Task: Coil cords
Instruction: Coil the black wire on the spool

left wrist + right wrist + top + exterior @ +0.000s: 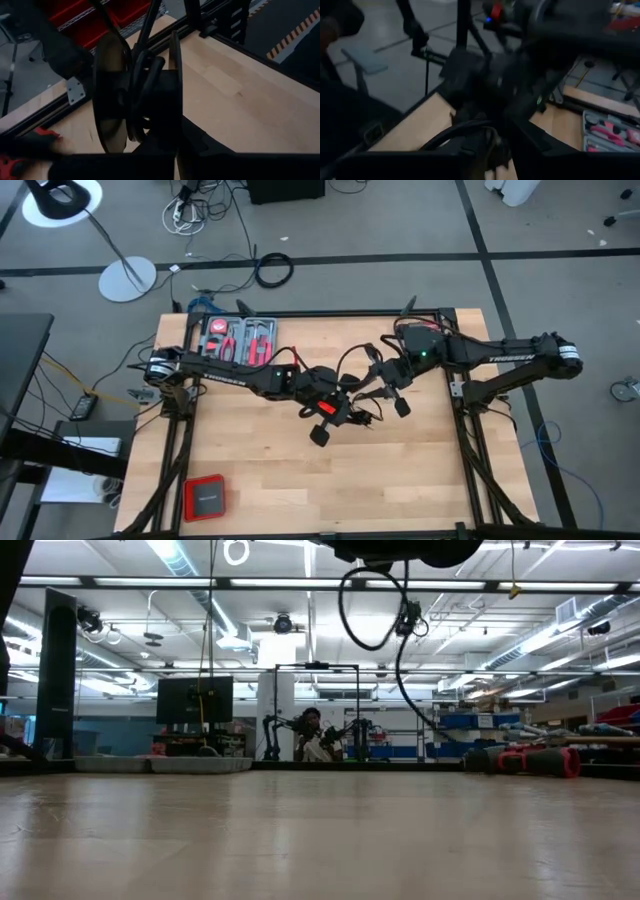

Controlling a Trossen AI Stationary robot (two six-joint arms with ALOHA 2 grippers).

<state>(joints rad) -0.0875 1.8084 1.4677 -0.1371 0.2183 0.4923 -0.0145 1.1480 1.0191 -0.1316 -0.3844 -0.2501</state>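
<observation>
L gripper [335, 418] clamped on cord [350, 360] (mid-table) | R gripper [385, 385] jaws: can't tell

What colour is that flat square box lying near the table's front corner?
Red, with a dark panel on top: the box shows best in the high view.

A grey tool case [240, 340] lay at the table's [420, 480] far left; a red box [205, 498] sat near left.
</observation>
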